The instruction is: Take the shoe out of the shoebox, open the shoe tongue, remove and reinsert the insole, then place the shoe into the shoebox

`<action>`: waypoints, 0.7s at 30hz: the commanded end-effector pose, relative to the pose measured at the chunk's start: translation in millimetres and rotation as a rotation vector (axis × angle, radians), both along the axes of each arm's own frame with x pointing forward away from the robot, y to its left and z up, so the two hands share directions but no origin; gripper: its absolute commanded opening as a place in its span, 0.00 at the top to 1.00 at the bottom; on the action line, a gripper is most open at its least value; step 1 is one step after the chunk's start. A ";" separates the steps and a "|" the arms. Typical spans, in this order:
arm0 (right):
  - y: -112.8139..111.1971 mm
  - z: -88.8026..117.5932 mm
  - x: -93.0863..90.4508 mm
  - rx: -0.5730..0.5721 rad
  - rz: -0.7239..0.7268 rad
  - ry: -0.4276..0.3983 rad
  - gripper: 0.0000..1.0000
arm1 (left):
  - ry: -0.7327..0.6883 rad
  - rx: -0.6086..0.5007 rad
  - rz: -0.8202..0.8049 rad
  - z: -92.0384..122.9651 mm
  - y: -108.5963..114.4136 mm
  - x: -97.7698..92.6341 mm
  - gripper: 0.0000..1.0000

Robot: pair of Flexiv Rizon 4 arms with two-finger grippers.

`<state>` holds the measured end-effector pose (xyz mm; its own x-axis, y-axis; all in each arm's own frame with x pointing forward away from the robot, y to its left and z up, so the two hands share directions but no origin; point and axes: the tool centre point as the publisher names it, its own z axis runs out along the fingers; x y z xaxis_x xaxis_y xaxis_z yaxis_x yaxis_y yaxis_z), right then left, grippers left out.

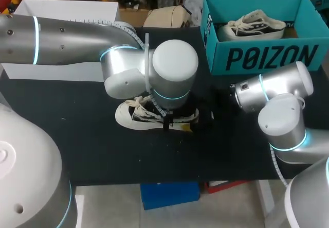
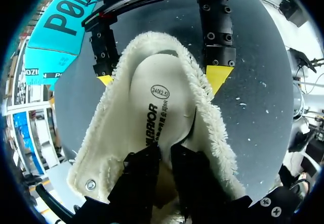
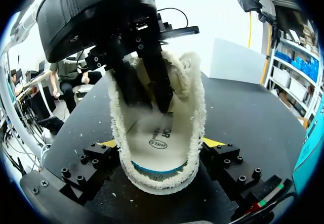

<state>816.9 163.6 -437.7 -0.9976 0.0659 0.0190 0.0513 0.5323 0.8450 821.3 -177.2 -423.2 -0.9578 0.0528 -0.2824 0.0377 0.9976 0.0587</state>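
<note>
A cream shoe [image 1: 134, 114] with a fleece lining lies on the black table, toe to the left. My left arm's wrist [image 1: 175, 68] hangs over its opening and hides the gripper there. In the left wrist view my left gripper [image 2: 166, 158] reaches down into the shoe, its black fingers pinched close on the white insole [image 2: 159, 100], whose edge lifts off the lining. My right gripper [image 3: 161, 143] straddles the heel, one yellow tip against each fleece side [image 2: 218, 77]. The teal shoebox [image 1: 262, 58] stands at the back right.
A second shoe [image 1: 254, 24] lies inside the teal shoebox. A white box [image 1: 61, 9] stands at the back left behind my left arm. My right arm's elbow [image 1: 282, 120] sits near the table's right front corner.
</note>
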 end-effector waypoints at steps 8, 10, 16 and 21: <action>-1.5 0.7 -5.5 0.000 0.001 0.001 1.00 | 0.206 -0.085 0.050 -45.0 6.0 8.6 1.00; -1.5 0.7 -5.5 0.000 0.001 0.001 1.00 | 0.243 -0.117 0.064 -36.5 8.8 7.3 1.00; -1.5 0.7 -5.5 0.000 0.001 0.001 1.00 | 0.261 -0.145 0.058 -14.7 11.9 4.6 1.00; -1.5 0.7 -5.5 0.000 0.001 0.001 1.00 | 0.269 -0.189 0.052 4.5 12.5 4.0 1.00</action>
<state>816.0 163.5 -436.9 -0.9977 0.0650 0.0188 0.0505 0.5308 0.8460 822.3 -174.0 -421.0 -0.9994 -0.0289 -0.0167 -0.0269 0.9937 -0.1092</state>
